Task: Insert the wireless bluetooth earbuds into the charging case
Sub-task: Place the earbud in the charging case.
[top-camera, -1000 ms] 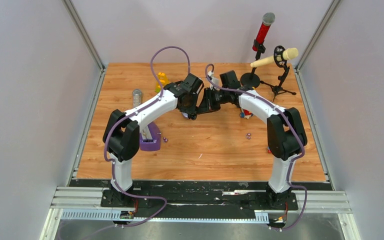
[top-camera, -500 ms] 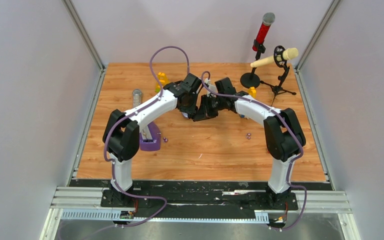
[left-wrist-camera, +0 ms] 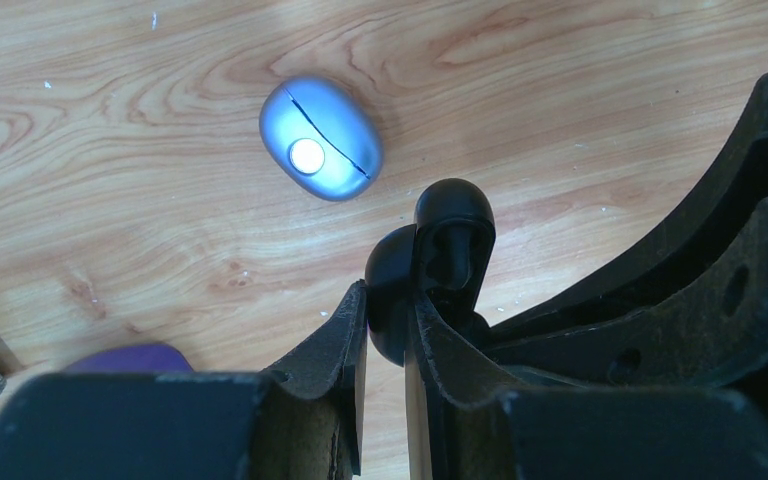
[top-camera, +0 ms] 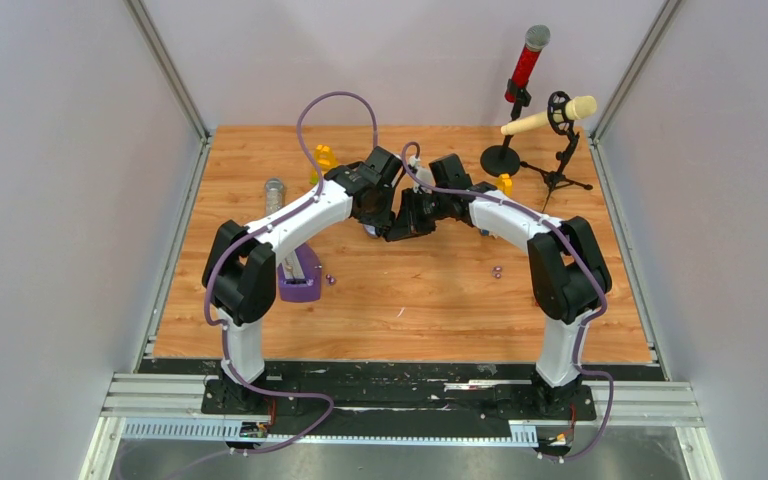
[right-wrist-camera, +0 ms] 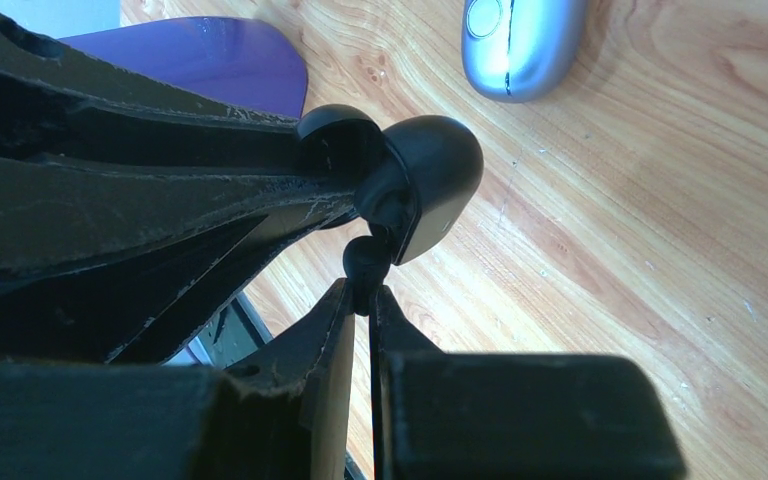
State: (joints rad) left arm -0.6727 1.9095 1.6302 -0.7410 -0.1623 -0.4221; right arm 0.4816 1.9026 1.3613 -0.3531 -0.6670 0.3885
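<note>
Above the middle of the table my two grippers meet tip to tip. My left gripper is shut on a black pebble-shaped charging case and holds it up off the wood. My right gripper is shut on a tiny black earbud, which sits right against the case. In the top view the arms hide the case and bud where the left gripper and right gripper meet. Two purple earbuds lie loose on the table.
A silver-blue pebble case lies shut on the wood below the grippers. A purple stand sits by the left arm. Behind are a glittery cylinder, yellow pieces and two microphones on stands.
The right arm shifted a little, with its gripper already at the left gripper's case, then held still. The left arm has stayed where it was.
</note>
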